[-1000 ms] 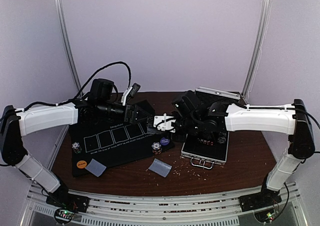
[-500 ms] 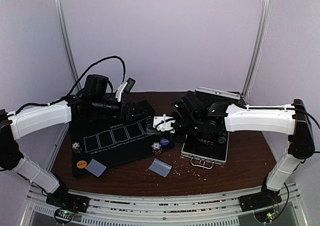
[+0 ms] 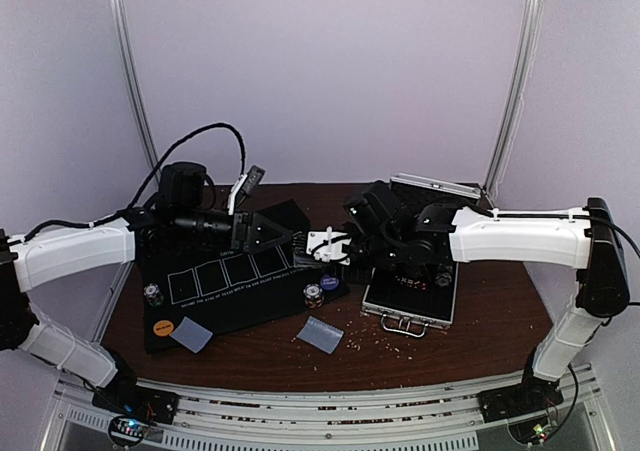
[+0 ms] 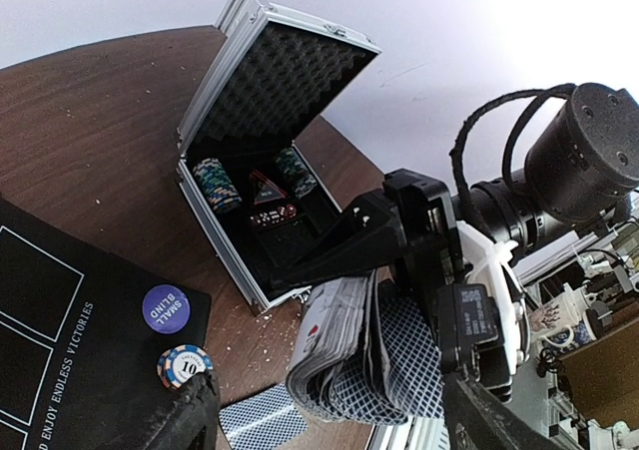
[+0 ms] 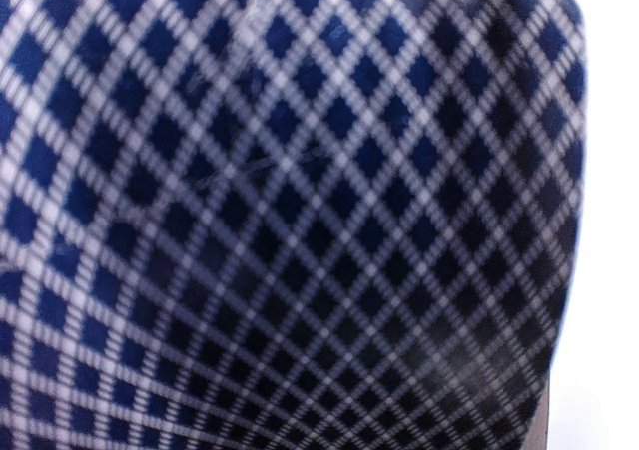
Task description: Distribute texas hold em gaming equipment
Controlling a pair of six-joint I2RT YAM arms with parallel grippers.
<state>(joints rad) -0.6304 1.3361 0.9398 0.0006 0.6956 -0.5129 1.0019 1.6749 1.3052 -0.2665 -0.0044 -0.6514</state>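
My right gripper (image 3: pixel 338 247) is shut on a bent deck of playing cards (image 4: pixel 371 352) with blue-checked backs, held above the table between the black mat and the case. That card back (image 5: pixel 300 221) fills the right wrist view. My left gripper (image 3: pixel 283 233) is open with nothing in it, just left of the deck and pointing at it. Single cards (image 3: pixel 322 334) (image 3: pixel 191 335) lie face down near the front. Striped chip stacks (image 3: pixel 314 293) (image 3: pixel 152 293), a purple disc (image 3: pixel 330 283) and an orange disc (image 3: pixel 162 325) rest on the mat.
A black mat (image 3: pixel 230 281) with white card outlines covers the left half of the table. The open silver case (image 3: pixel 410 301) with chips inside lies right of centre, its lid (image 4: pixel 285 76) raised. Crumbs dot the brown wood.
My left arm has pulled back to the left and its jaws have opened wider. The right arm and the deck have stayed put.
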